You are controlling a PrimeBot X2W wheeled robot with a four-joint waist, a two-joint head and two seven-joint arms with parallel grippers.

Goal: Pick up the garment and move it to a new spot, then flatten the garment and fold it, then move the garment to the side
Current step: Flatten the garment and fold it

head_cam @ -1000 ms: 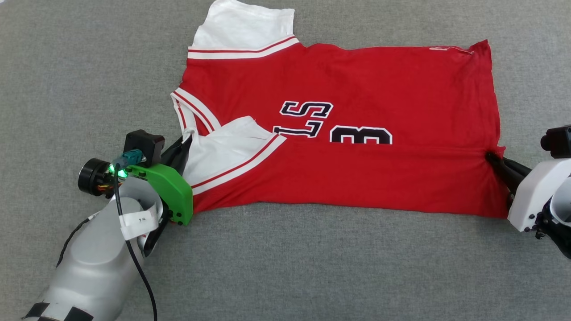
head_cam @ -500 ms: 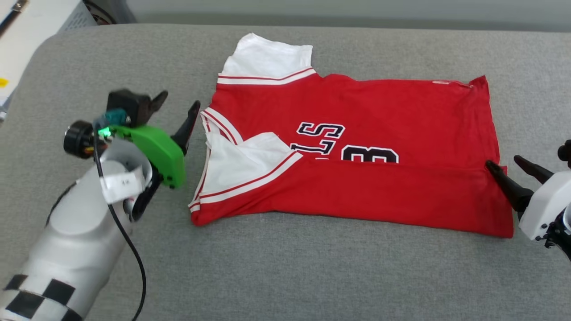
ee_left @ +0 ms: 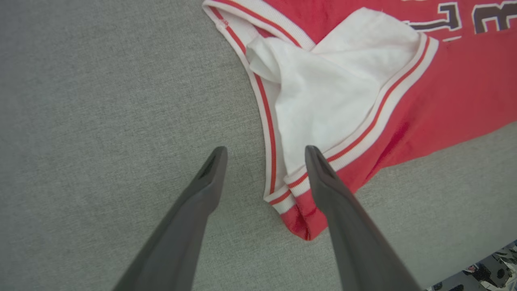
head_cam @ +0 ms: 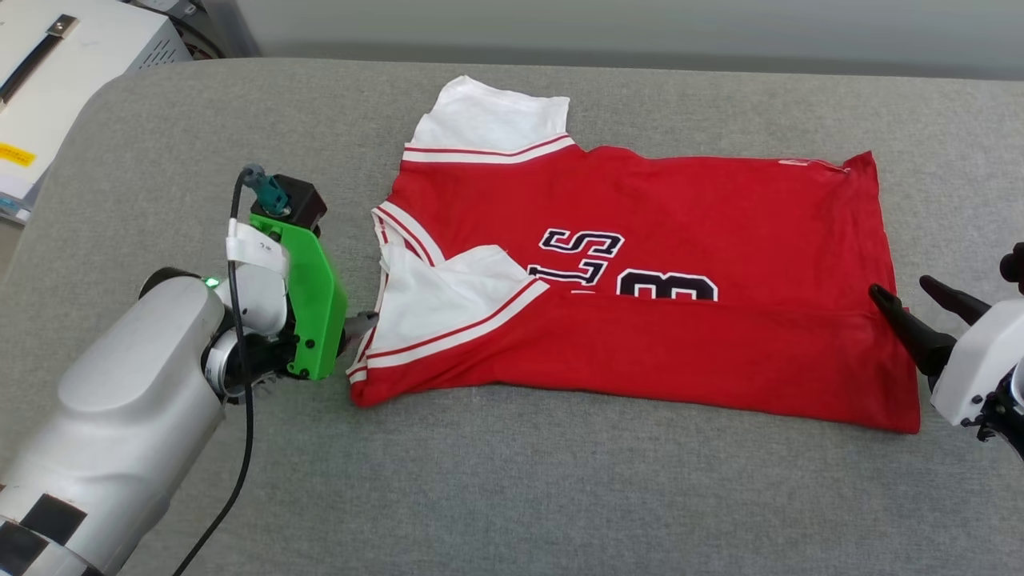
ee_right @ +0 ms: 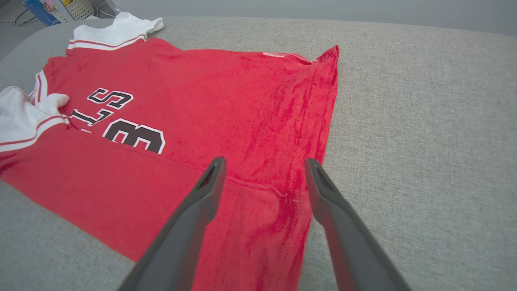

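The garment lies spread on the grey tabletop, its near edge folded up over the lower half of the lettering, so the first fold looks done. Left gripper and right gripper sit wide open at either end of that crease, holding nothing. The left wrist view catches the white sleeve bunched at the fold, while in the head view the fingertips show past the green mount.

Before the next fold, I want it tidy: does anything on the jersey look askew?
Yes. On the garment, the near white sleeve lies crumpled diagonally over the red front, hiding part of the lettering.
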